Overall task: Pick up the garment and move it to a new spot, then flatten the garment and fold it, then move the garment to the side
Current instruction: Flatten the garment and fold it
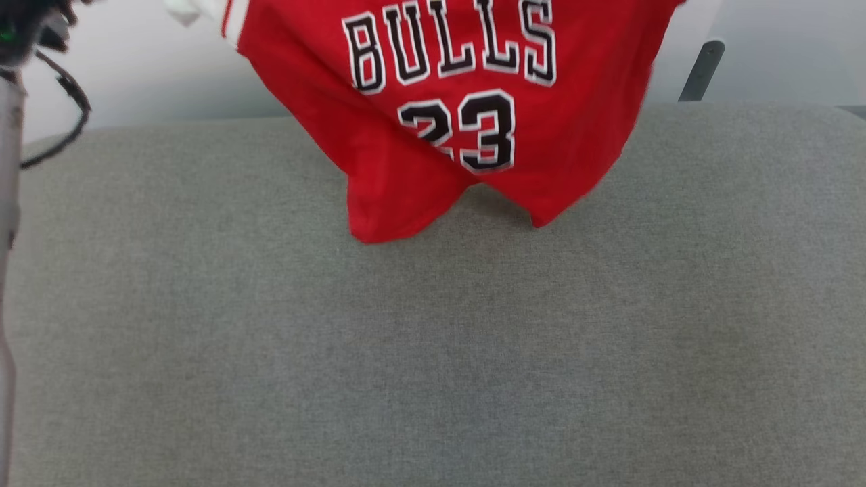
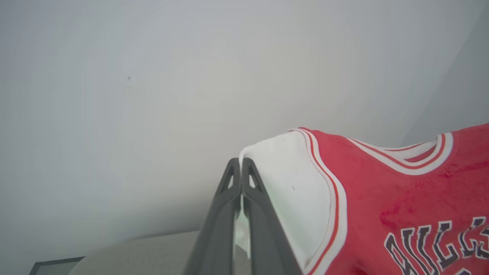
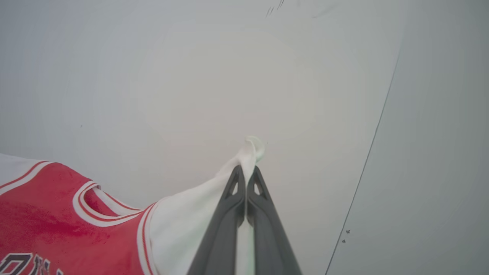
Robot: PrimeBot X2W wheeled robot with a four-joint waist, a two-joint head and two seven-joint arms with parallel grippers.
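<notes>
Item under inspection: red jersey-style garment [image 1: 473,101] with white short sleeves, red-and-white stripe trim, and black white-outlined lettering "BULLS" over the number "23". It hangs in the air, chest side towards the head camera and spread between the two arms. It sits at the far edge of a worktop [image 1: 433,352] covered in grey woven fabric.

The two lower corners of the hem hang at the worktop's far edge. Whether they touch the surface cannot be told. The hem is gathered upward at the middle, under the number.

Left tool [image 2: 240,162]: fingers pressed together, with a fold of the white sleeve [image 2: 290,183] pinched between them. The garment's [image 2: 382,198] striped armhole trim and neckline run off to one side of this view.

Right tool [image 3: 245,170]: fingers likewise closed, with the tip of the other white sleeve [image 3: 198,217] bunched between and above them. The garment's [image 3: 46,217] red body and neckline lie towards the lower left of that view.

Background: plain pale wall [image 1: 135,67] beyond the worktop. A dark looped cable [image 1: 71,115] shows at the upper left of the head view.
</notes>
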